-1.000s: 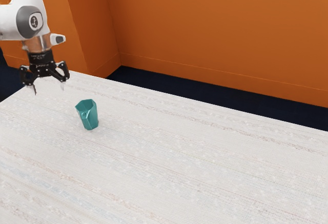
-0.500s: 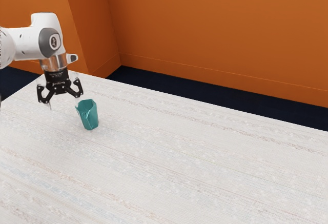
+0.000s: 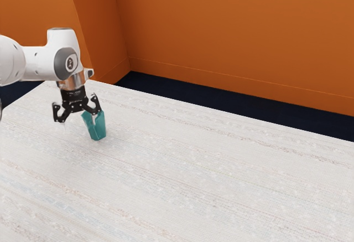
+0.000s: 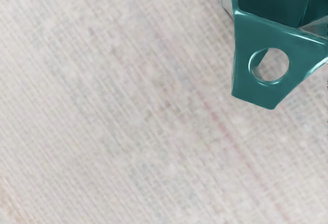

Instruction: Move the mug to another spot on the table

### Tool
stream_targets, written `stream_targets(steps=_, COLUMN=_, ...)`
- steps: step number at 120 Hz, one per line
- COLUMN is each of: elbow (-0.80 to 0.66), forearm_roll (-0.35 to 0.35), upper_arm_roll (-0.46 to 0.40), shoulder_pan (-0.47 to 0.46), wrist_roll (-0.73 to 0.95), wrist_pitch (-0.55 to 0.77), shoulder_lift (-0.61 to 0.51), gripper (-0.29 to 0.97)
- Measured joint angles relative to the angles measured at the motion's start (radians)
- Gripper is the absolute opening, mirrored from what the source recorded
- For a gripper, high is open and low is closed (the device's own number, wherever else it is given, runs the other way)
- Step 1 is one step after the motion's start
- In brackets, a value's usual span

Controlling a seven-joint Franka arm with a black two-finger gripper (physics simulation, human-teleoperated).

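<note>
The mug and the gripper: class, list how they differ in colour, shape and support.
The mug is teal; the gripper is black. The mug is one faceted body with a handle; the gripper is forked and open. The mug stands on the table; the gripper hangs from the arm. Both sit toward the exterior view's left.

**benchtop_dan:** Any writing, logos or numbers you can read?

**me:** Nope, nothing readable. There's a tiny pale mark on the grey round cap of my arm (image 3: pixel 70 62), too small to make out. The mug (image 4: pixel 266 75) is plain teal all over, and the table (image 3: pixel 221 170) is just pale weave.
</note>
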Motion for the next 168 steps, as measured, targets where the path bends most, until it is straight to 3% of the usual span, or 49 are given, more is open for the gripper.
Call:
stream_targets(steps=26, elbow=-0.129, forearm_roll=0.034, upper_arm_roll=-0.017, shoulder_pan=-0.028, wrist_roll=-0.023, wrist_pitch=0.242, shoulder_lift=-0.020, gripper=0.68)
stream_targets(steps=49, elbow=-0.189, forearm_roll=0.023, upper_arm_roll=-0.017, shoulder_pan=-0.028, wrist_roll=-0.035, wrist_pitch=0.411, shoulder_lift=-0.005, gripper=0.68)
stream_targets(steps=100, elbow=-0.199, forearm_roll=0.018, upper_arm_roll=-0.017, shoulder_pan=-0.013, wrist_roll=-0.045, wrist_pitch=0.549, shoulder_lift=0.036, gripper=0.66)
stream_targets(steps=107, elbow=-0.198, forearm_roll=0.017, upper_arm_roll=-0.017, shoulder_pan=-0.013, wrist_roll=-0.043, wrist_pitch=0.559, shoulder_lift=0.038, gripper=0.60)
stream_targets(steps=122, elbow=-0.198, forearm_roll=0.015, upper_arm_roll=-0.017, shoulder_pan=-0.013, wrist_roll=-0.040, wrist_pitch=0.572, shoulder_lift=0.041, gripper=0.29)
stream_targets(steps=134, elbow=-0.198, forearm_roll=0.015, upper_arm_roll=-0.029, shoulder_pan=-0.013, wrist_roll=-0.038, wrist_pitch=0.579, shoulder_lift=0.049, gripper=0.13)
stream_targets(steps=168, elbow=-0.184, forearm_roll=0.039, upper_arm_roll=-0.042, shoulder_pan=-0.015, wrist_roll=-0.048, wrist_pitch=0.582, shoulder_lift=0.050, gripper=-0.01)
